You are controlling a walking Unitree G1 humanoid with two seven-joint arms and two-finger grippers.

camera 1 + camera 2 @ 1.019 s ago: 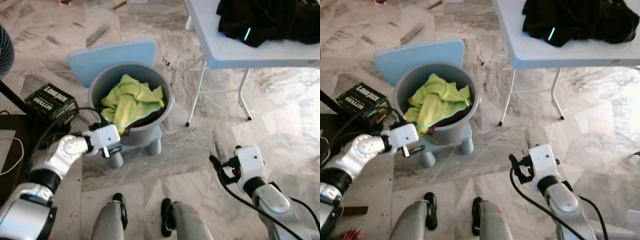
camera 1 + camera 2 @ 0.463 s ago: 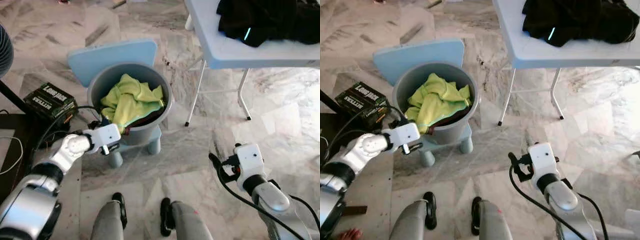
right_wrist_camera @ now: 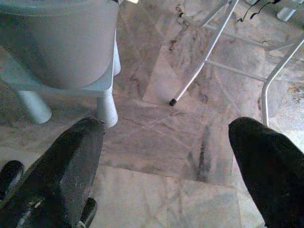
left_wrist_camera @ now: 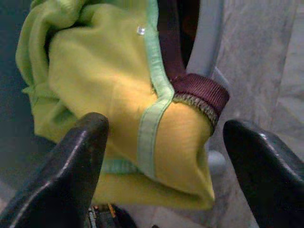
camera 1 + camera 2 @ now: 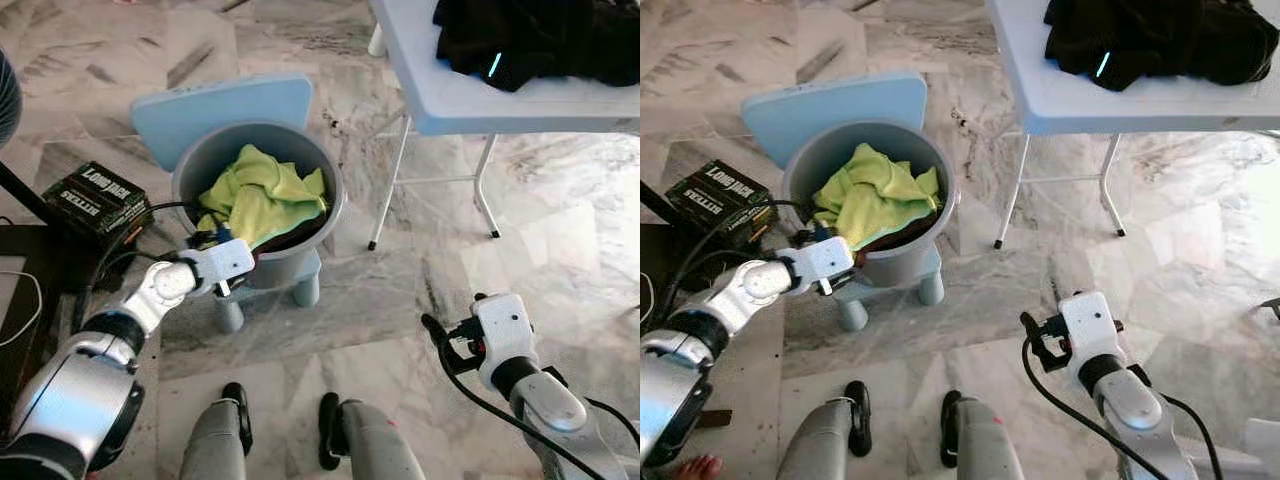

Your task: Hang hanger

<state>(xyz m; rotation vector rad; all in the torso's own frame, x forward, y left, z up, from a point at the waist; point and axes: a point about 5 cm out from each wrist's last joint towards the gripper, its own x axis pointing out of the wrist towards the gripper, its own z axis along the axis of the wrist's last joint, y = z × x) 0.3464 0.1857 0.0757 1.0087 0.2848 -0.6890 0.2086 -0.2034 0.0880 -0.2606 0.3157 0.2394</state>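
Left wrist view: left end effector (image 4: 164,156) fingers apart at yellow-green cloth (image 4: 114,95), maroon garment (image 4: 199,90) mostly hidden.

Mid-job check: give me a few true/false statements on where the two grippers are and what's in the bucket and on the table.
1. The left gripper is open at the yellow-green garment in the grey plastic bucket. True.
2. The bucket stands directly on the marble floor. False: it sits on a pale blue plastic chair.
3. The right gripper grips a hanger. False: it is open above the floor, holding nothing.
4. Black clothing lies on the white folding table. True.
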